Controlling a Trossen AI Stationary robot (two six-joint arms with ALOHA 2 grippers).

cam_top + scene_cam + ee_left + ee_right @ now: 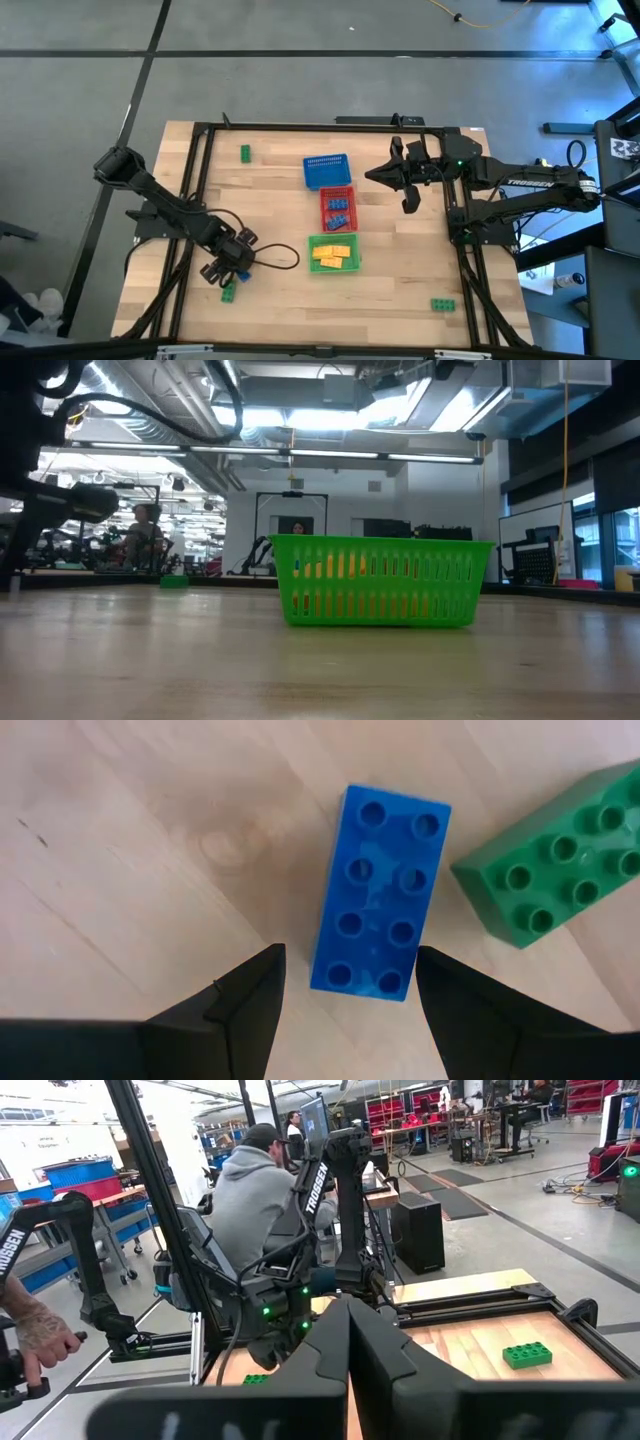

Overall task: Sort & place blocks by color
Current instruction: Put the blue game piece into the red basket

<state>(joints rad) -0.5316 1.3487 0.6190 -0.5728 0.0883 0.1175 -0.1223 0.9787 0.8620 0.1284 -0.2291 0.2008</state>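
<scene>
Now the left gripper (345,985), fingers partly open, hangs over a blue brick (380,892) near the table's (400,290) left edge; the brick's long side probably runs between them.

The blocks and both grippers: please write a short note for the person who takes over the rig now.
Left gripper: open, low over a blue block, a green block beside it, nothing held.
Right gripper: shut, empty, raised at the table's right side.
Done: yellow blocks in the green basket, blue ones in the red basket.
Left: this blue block and three green blocks, one far left, one near right. Blue basket looks empty.
</scene>
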